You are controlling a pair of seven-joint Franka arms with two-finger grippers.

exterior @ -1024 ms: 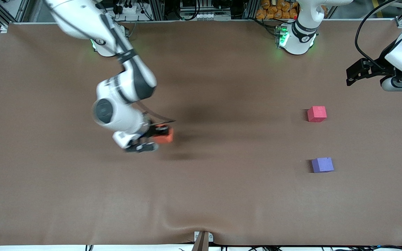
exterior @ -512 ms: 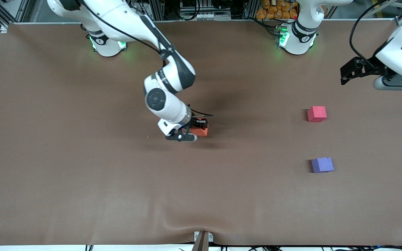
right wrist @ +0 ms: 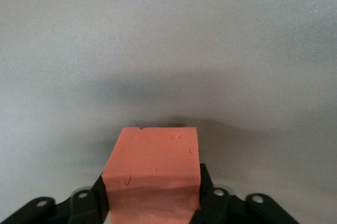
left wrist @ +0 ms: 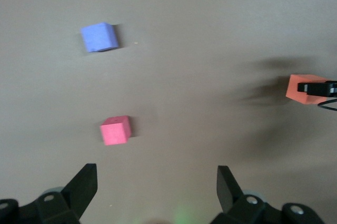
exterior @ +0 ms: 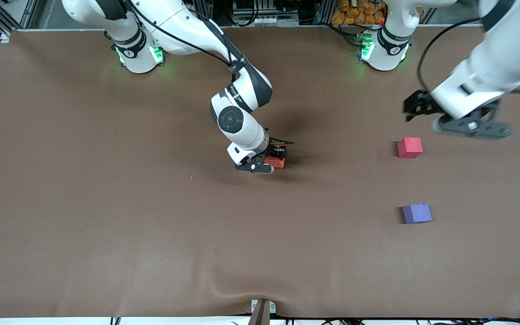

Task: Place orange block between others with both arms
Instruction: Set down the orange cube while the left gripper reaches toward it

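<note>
My right gripper (exterior: pixel 277 159) is low over the middle of the brown counter (exterior: pixel 106 225). It is clamped on the orange block (exterior: pixel 280 162), with one black finger pressed against each side of it. In my right wrist view the orange block (right wrist: pixel 152 171) fills the space between those fingers, and its top face shows small dents and a tiny notch on one edge. The block hangs right at the counter's surface. I cannot tell whether its underside touches the counter.

The other two cubes sit on the counter toward my left arm's end, well apart from the orange block. The red-pink cube (exterior: pixel 410 147) lies farther from the front camera. The purple-blue cube (exterior: pixel 417 213) lies nearer to that camera, in line with the red-pink one, and a bare gap separates them. Nothing lies in that gap.

My left gripper (exterior: pixel 415 107) is in the air over the counter, near the red-pink cube, with its two fingers spread wide apart and holding nothing. My left wrist view looks down past those spread fingers (left wrist: pixel 84 182). It shows the red-pink cube (left wrist: pixel 115 130), the purple-blue cube (left wrist: pixel 99 37), and the orange block (left wrist: pixel 301 88) in my right gripper's hold.

A tiny orange speck (exterior: pixel 191 177) lies on the counter toward my right arm's end, away from the orange block.
</note>
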